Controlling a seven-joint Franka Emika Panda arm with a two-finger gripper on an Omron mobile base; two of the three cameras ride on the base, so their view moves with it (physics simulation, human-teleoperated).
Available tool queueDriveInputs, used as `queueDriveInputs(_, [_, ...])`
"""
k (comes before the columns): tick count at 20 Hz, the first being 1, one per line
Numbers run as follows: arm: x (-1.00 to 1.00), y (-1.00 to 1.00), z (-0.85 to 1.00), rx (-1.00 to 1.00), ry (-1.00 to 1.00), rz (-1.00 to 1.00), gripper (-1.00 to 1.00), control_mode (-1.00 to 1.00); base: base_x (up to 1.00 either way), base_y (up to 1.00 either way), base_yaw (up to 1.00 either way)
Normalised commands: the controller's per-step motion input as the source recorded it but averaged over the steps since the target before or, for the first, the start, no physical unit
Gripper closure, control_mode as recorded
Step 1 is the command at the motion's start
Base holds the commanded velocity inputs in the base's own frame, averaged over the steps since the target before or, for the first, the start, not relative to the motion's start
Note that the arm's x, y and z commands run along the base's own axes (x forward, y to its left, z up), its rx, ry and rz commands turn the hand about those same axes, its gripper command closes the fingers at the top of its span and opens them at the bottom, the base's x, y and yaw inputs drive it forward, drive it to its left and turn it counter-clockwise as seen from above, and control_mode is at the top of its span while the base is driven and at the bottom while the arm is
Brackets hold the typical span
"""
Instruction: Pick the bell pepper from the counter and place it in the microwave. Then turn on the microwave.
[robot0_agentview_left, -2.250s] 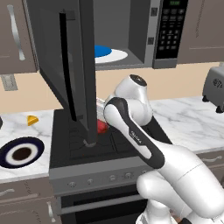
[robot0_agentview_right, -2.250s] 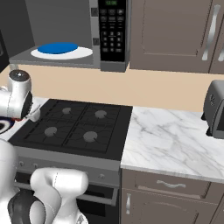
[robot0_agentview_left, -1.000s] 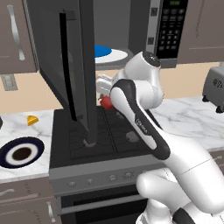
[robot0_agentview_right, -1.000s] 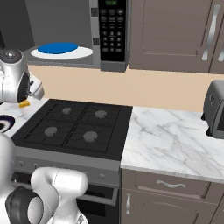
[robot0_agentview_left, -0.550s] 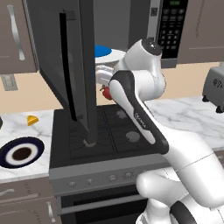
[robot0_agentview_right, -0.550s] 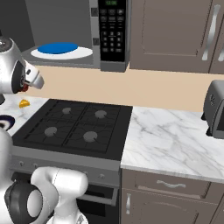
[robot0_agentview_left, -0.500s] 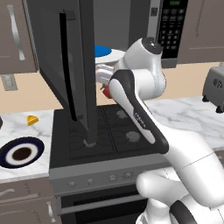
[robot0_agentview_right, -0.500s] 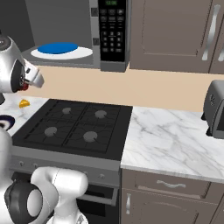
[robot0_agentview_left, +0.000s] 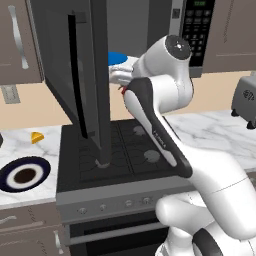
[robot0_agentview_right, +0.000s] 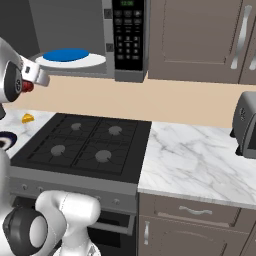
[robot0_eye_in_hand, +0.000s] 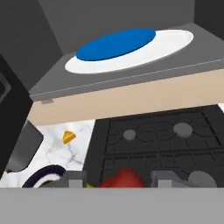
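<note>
- We have the gripper (robot0_eye_in_hand: 120, 181) clamped on the bell pepper (robot0_eye_in_hand: 124, 178), which sits red between the finger tips at the bottom centre of the hand view.
- We judge it light, firm, smooth-skinned and rather slippery; a grip across its widest part should suit.
- Above, the microwave (robot0_eye_in_hand: 131, 74) stands open, its white turntable (robot0_eye_in_hand: 170, 46) at upper centre.

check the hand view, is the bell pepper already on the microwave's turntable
No, the bell pepper sits between the tool's fingers at the bottom, while the turntable above carries only a blue plate.
</note>
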Motion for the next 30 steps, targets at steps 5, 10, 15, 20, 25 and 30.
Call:
queueDriveInputs(5, [0.07, -0.08, 0.34, -0.03, -0.16, 0.0, 1.0, -1.0, 0.0, 0.0, 0.0])
queueDriveInputs(10, [0.16, -0.07, 0.35, -0.01, -0.13, 0.0, 1.0, -1.0, 0.0, 0.0, 0.0])
queueDriveInputs(15, [0.24, -0.02, 0.26, 0.0, -0.16, 0.0, 1.0, -1.0, 0.0, 0.0, 0.0])
queueDriveInputs(20, [0.34, -0.05, 0.18, 0.0, -0.04, 0.01, 1.0, -1.0, 0.0, 0.0, 0.0])
queueDriveInputs(25, [0.3, -0.01, 0.06, 0.0, -0.01, 0.03, 1.0, -1.0, 0.0, 0.0, 0.0])
queueDriveInputs(30, [0.29, -0.03, 0.03, -0.01, 0.0, 0.0, 1.0, -1.0, 0.0, 0.0, 0.0])
